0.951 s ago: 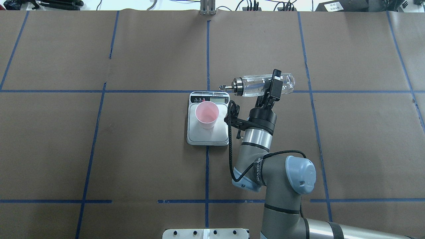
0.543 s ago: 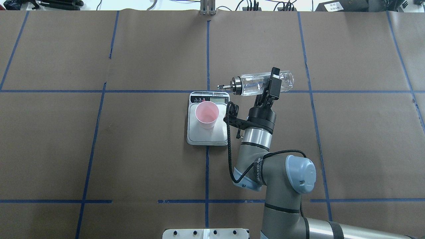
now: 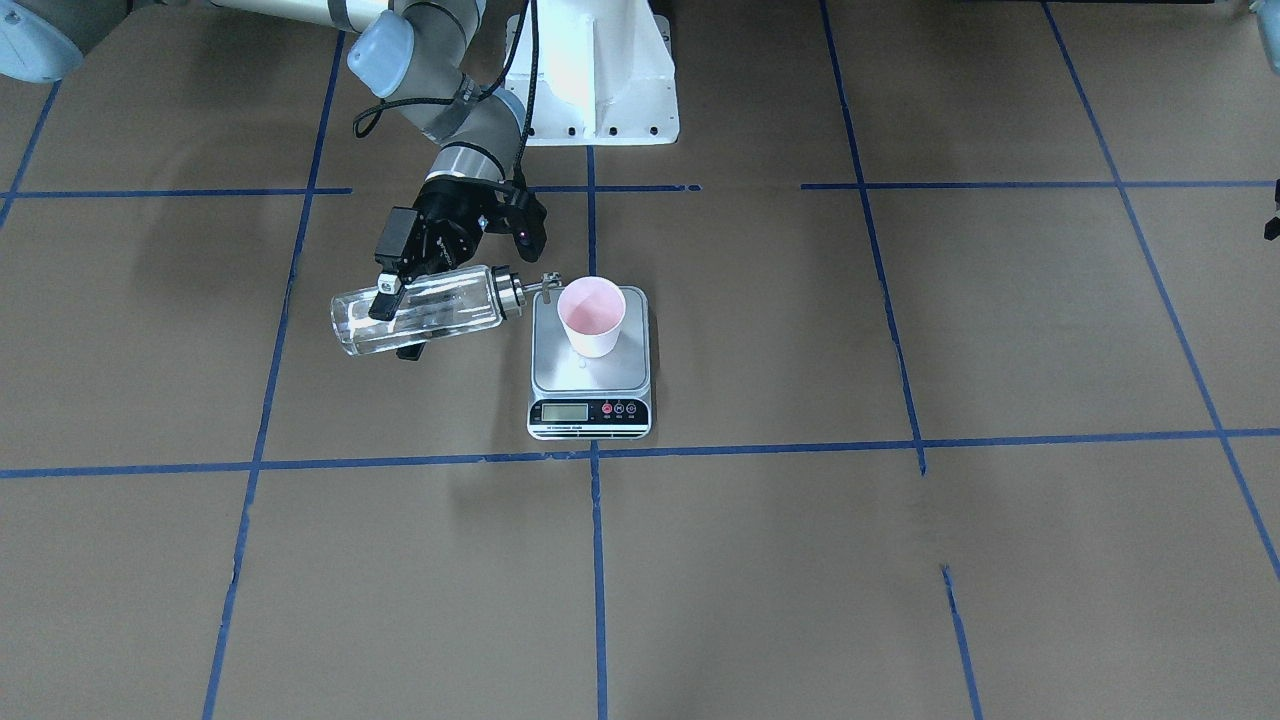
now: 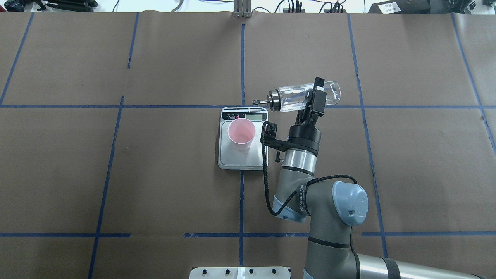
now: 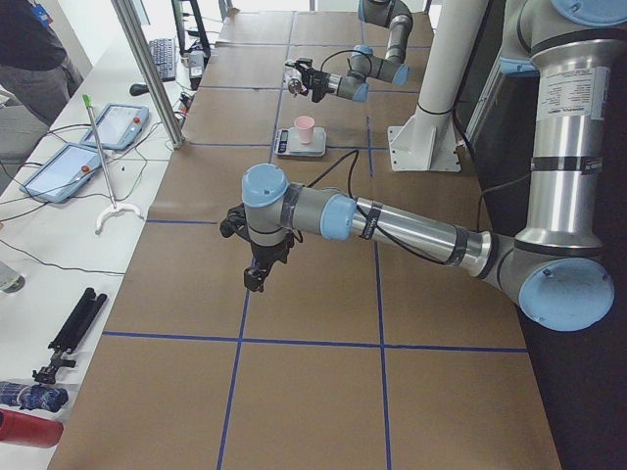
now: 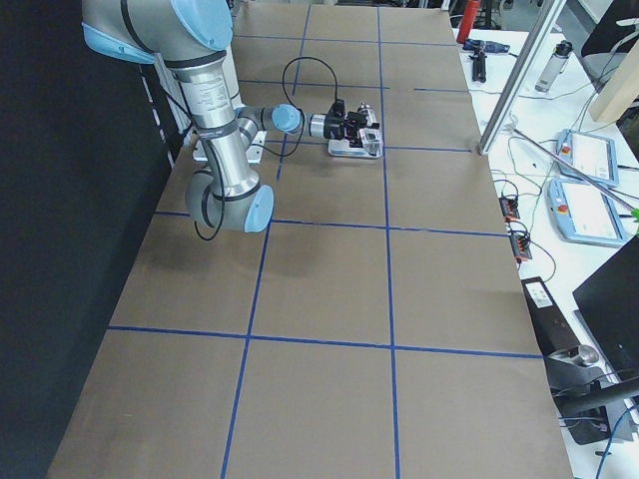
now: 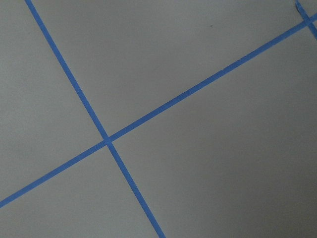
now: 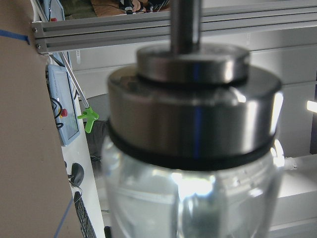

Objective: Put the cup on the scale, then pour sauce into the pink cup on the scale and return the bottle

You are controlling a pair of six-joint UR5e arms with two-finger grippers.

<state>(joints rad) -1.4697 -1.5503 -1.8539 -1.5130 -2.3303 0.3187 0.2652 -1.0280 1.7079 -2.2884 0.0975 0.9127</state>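
Observation:
The pink cup (image 4: 241, 133) stands upright on the scale (image 4: 240, 159), also seen from the front as cup (image 3: 591, 315) and scale (image 3: 590, 378). My right gripper (image 4: 316, 99) is shut on the clear bottle (image 4: 298, 99) and holds it about level above the table. Its metal spout points at the scale's display end, just short of the cup's rim. From the front, the bottle (image 3: 420, 308) lies left of the cup. The bottle's metal collar (image 8: 193, 109) fills the right wrist view. My left gripper (image 5: 257, 274) shows only in the exterior left view, so I cannot tell its state.
Brown paper with blue tape lines (image 7: 106, 140) covers the table. The robot's white base (image 3: 590, 90) stands at the near edge. Tablets and tools (image 5: 108, 127) lie on a side bench beyond the table's far edge.
My right gripper and the bottle have shifted slightly left and away from the robot, the spout creeping toward the scale. Cup and scale have not moved.

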